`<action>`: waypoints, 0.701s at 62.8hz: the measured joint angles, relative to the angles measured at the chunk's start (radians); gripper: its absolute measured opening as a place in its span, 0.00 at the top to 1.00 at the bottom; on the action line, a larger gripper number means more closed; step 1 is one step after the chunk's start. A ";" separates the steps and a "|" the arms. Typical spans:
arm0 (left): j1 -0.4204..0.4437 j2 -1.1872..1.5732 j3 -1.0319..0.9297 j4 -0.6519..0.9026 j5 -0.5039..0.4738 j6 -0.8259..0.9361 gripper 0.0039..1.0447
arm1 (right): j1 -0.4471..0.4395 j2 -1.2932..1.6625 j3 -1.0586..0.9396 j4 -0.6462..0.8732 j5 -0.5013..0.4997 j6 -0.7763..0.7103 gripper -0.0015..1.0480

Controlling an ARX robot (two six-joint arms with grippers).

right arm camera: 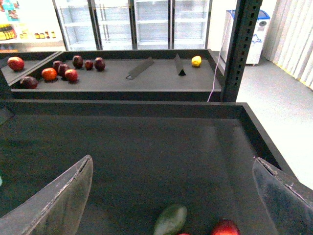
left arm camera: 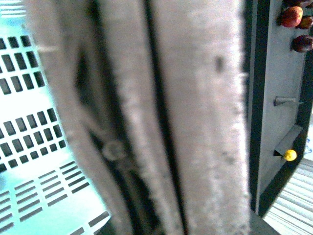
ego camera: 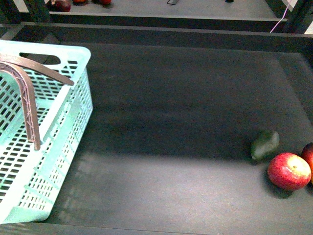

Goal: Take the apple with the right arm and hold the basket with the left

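One apple (ego camera: 289, 171) lies near the table's (ego camera: 176, 98) right edge toward the front right corner, one green oval fruit (ego camera: 265, 144) just beside it and one more red fruit (ego camera: 309, 157) cut by the frame. One basket (ego camera: 73, 115) with two brown handles (ego camera: 29, 98) fills the front left corner. Right gripper (right arm camera: 172, 161) spread wide, empty, above the fruit; left gripper (left arm camera: 156, 117) cannot be seen past the basket's blurred handles, so its opening cannot be told.

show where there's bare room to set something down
The dark tray floor is bare from the basket across to the green oval fruit, front to back. It is crowded only at the front right: that fruit, the apple and another red fruit.
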 joint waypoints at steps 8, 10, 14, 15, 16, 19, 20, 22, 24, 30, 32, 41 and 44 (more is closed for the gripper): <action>-0.027 -0.051 -0.002 -0.037 0.008 0.039 0.85 | 0.000 0.000 0.000 0.000 0.000 0.000 0.08; -0.035 -0.067 -0.003 -0.046 0.009 0.041 0.85 | 0.000 0.000 0.000 0.000 0.000 0.000 0.08; -0.060 -0.121 -0.008 -0.075 0.008 0.050 0.86 | 0.000 0.000 0.000 0.000 0.000 0.000 0.08; -0.074 -0.143 -0.011 -0.084 0.003 0.056 0.86 | 0.000 0.000 0.000 0.000 0.000 0.000 0.08; -0.084 -0.158 -0.012 -0.092 0.000 0.061 0.86 | 0.000 0.000 0.000 0.000 0.000 0.000 0.08; -0.116 -0.195 -0.013 -0.109 -0.011 0.074 0.86 | 0.000 0.000 0.000 0.000 0.000 0.000 0.08; -0.130 -0.208 -0.013 -0.116 -0.014 0.078 0.86 | 0.000 0.000 0.000 0.000 0.000 0.000 0.08; -0.154 -0.227 -0.013 -0.127 -0.017 0.085 0.86 | 0.000 0.000 0.000 0.000 0.000 0.000 0.08; -0.180 -0.245 -0.013 -0.137 -0.023 0.090 0.86 | 0.000 0.000 0.000 0.000 0.000 0.000 0.08; -0.284 -0.282 -0.005 -0.169 -0.040 0.105 0.86 | 0.000 0.000 0.000 0.000 0.000 0.000 0.08; -0.320 -0.286 0.003 -0.182 -0.043 0.109 0.86 | 0.000 0.000 0.000 0.000 0.000 0.000 0.08; -0.464 -0.291 0.058 -0.223 -0.053 0.113 0.86 | 0.000 0.000 0.000 0.000 0.000 0.000 0.08; -0.506 -0.293 0.075 -0.234 -0.063 0.114 0.86 | 0.000 0.000 0.000 0.000 0.000 0.000 0.08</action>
